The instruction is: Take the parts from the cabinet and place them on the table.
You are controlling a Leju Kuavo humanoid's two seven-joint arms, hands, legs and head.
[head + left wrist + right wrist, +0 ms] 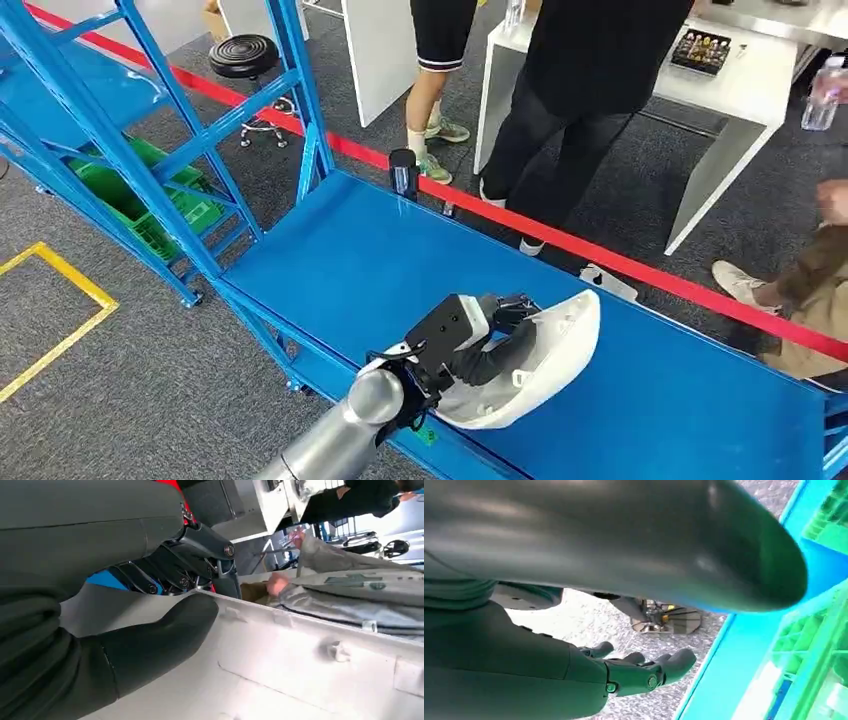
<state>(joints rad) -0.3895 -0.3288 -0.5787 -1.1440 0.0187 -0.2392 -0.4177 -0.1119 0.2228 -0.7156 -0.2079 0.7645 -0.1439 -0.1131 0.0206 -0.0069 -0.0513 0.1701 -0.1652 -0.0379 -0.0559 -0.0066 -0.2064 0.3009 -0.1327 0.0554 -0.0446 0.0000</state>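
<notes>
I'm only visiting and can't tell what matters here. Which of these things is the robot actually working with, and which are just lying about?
Part of the job:
white part, held by the left hand
blue table

Just lying about:
green crates
black stool
white desks
water bottle

White curved moulded-plastic shell part (pixel 545 355): smooth, faintly glossy. Blue painted-metal worktop (pixel 380 260): smooth, satin sheen. Silver arm tube: brushed metal. Left hand (pixel 480 340): matt dark plastic. Grey carpet floor (pixel 140 380): rough, speckled. Green plastic crate (pixel 150 200): ribbed.
</notes>
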